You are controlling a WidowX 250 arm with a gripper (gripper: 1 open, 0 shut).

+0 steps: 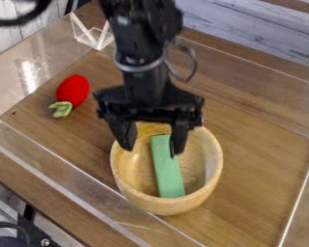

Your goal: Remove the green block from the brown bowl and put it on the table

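Note:
The green block lies flat inside the brown bowl, running from the far rim toward the near side. My gripper hangs pointing down over the bowl's far half, open wide. Its left fingertip is at the bowl's far-left rim and its right fingertip dips beside the block's far end. Nothing is held between the fingers. The block's far tip is partly hidden behind the gripper. The bowl rests on the wood-grain table.
A red strawberry toy with a green leaf lies to the left of the bowl. A low clear plastic wall edges the table along the front and left. A pale plank surface lies beyond the table's far edge.

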